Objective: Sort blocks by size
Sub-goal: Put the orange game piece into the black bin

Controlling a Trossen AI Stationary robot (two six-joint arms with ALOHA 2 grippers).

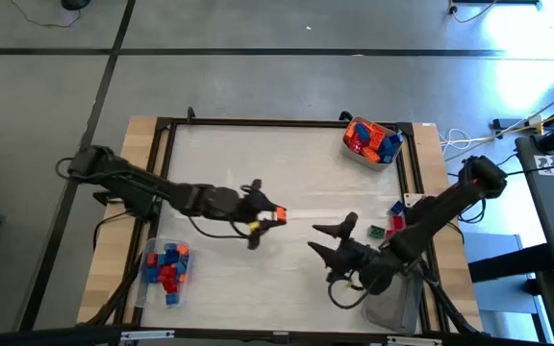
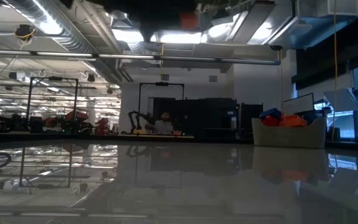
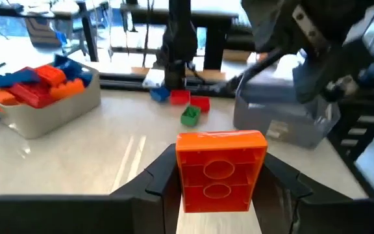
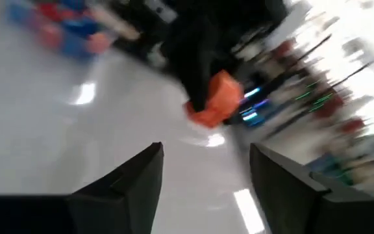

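My left gripper [image 1: 269, 217] reaches in from the table's left and is shut on an orange block [image 3: 221, 170] held above the middle of the table. My right gripper [image 1: 317, 238] stands open a little to the right of it, pointing toward it with nothing between its fingers. In the right wrist view the orange block [image 4: 216, 97] shows beyond my open right gripper [image 4: 203, 175]. Loose red, blue and green blocks [image 1: 392, 219] lie on the table near its right edge. My left gripper pinches the orange block by two opposite sides [image 3: 182, 175] between its two fingers [image 3: 158, 185]. The fingers come nearly level from the table's left. The block is lifted clear of the table, and its face with two round marks is turned toward the wrist camera.
A tub [image 1: 371, 141] of orange and blue blocks stands at the far right corner. A tub [image 1: 166, 269] of blue and red blocks sits at the near left. A clear tub [image 1: 397, 306] stands at the near right under my right arm.
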